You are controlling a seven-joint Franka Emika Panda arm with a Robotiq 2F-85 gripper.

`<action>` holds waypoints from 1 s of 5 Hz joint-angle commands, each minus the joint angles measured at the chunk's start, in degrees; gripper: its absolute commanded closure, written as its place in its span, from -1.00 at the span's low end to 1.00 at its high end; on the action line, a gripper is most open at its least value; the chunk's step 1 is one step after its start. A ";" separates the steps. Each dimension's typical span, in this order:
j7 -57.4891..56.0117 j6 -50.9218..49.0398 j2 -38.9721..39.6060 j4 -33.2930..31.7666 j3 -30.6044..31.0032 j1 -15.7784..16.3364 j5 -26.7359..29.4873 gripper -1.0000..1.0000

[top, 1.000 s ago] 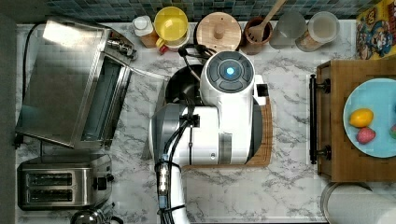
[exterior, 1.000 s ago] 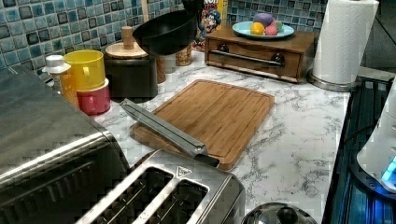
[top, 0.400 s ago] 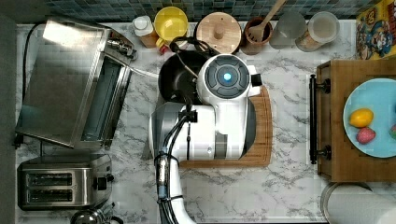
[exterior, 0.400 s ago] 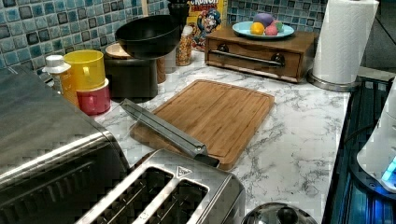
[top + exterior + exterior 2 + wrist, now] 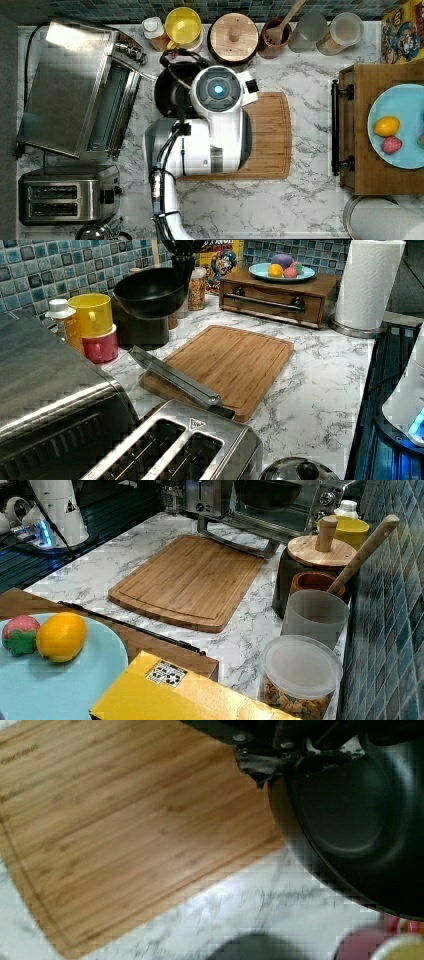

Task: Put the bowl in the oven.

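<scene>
- Counter [image 5: 310,210]: white marble, tiled wall along its far edge in the top view.
- Oven [image 5: 70,85]: at the top view's left, door [image 5: 175,380] hinged down flat toward the board; cavity open. In the right view the oven [image 5: 280,500] sits at the far end of the counter.
- Arm [image 5: 210,135]: white body over the top view's centre, covering the board's left part; its wrist sits above the bowl.
- Board [image 5: 235,362]: bamboo, bare, between the oven door and the wooden drawer box [image 5: 280,292].
- Toaster [image 5: 67,195]: two-slot, just near of the oven in the top view.
- Bowl [image 5: 150,290]: black, glossy inside, held in the air, roughly level. In the left view it hangs in front of the black pot and right of the yellow cup [image 5: 92,312]. In the top view the bowl [image 5: 167,90] lies between the oven's open front and the board's left edge, clear of the oven.
- Gripper [image 5: 260,757]: clamped on the bowl's rim at the side nearest the board; the wrist view shows the bowl [image 5: 360,815] hanging from it over marble.
- Pot lid [image 5: 233,32]: round wood, far of the arm.
</scene>
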 commanded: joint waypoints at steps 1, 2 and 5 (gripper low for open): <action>-2.78 3.05 -0.59 -1.00 5.62 3.75 1.59 1.00; -1.05 3.47 0.36 -0.85 6.51 4.48 0.56 1.00; 3.10 6.02 4.48 2.14 9.20 7.74 -0.38 1.00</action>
